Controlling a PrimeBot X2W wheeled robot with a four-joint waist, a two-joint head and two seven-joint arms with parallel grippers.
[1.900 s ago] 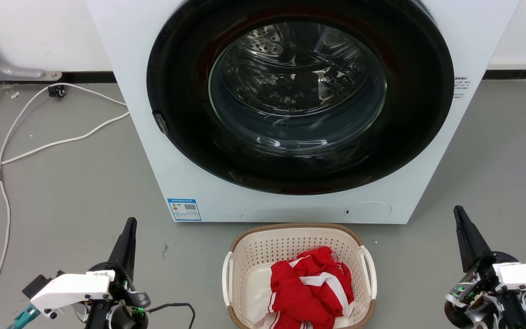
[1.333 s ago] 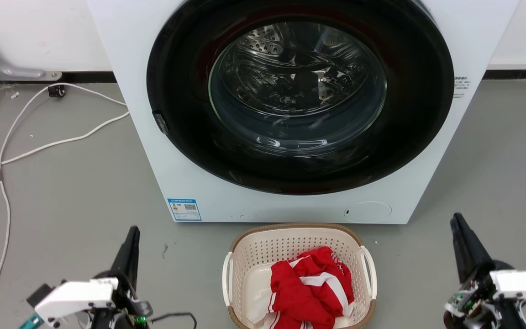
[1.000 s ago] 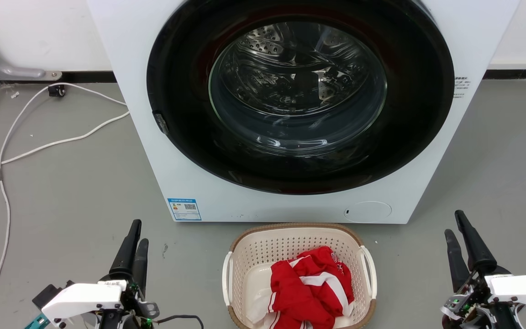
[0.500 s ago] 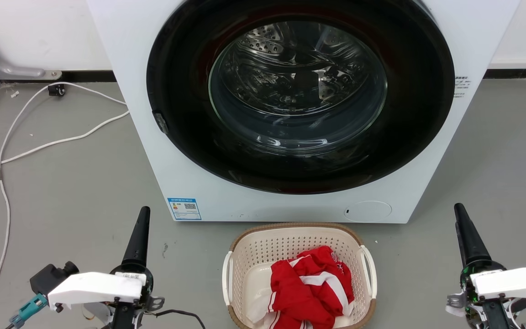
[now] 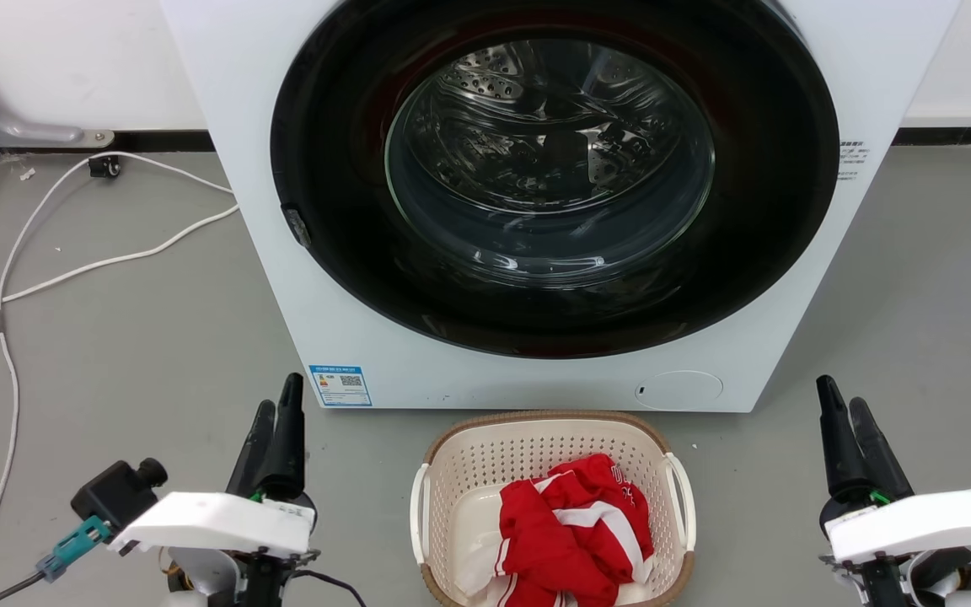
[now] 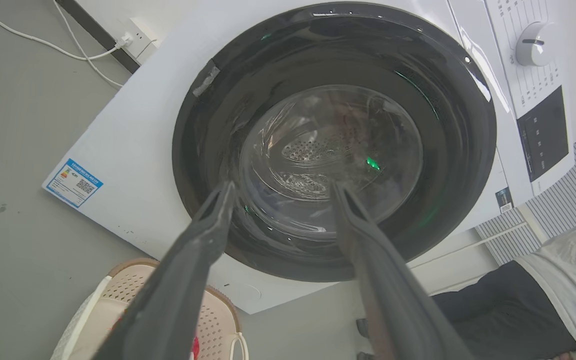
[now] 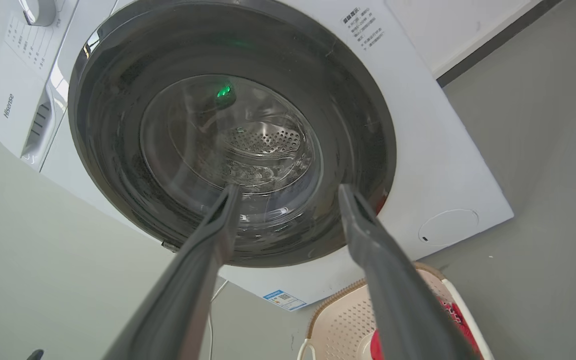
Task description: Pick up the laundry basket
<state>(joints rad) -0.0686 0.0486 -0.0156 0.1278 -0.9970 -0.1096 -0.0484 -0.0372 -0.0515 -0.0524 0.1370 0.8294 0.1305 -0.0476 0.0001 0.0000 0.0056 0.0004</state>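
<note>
On the floor, at the foot of the washing machine: the laundry basket point(image 5: 485, 464) stands upright, its brown rim near the machine's front panel but not touching it.
Basket contents: a crumpled red garment with white stripes point(image 5: 561, 523) lies toward the right and near side; the bare cream bottom shows on the left.
Basket handles: white, one on each short side, with nothing touching either.
Left gripper point(image 5: 278, 393): over the floor to the left of the basket and well apart from it, fingers parted with a clear gap and holding nothing. In its wrist view point(image 6: 284, 186) it points at the machine door, with the basket point(image 6: 215, 325) low beside one finger.
Right gripper point(image 5: 840, 391): over the floor to the right of the basket and well apart from it, fingers likewise spread and empty. In its wrist view point(image 7: 289, 187) the basket point(image 7: 340, 320) sits low behind the right-hand finger.
Washing machine point(image 5: 283, 278): white, with a round dark door and a steel drum behind the glass.
Cable point(image 5: 72, 270): white, lying on the grey floor point(image 5: 115, 354) to the left of the machine.
</note>
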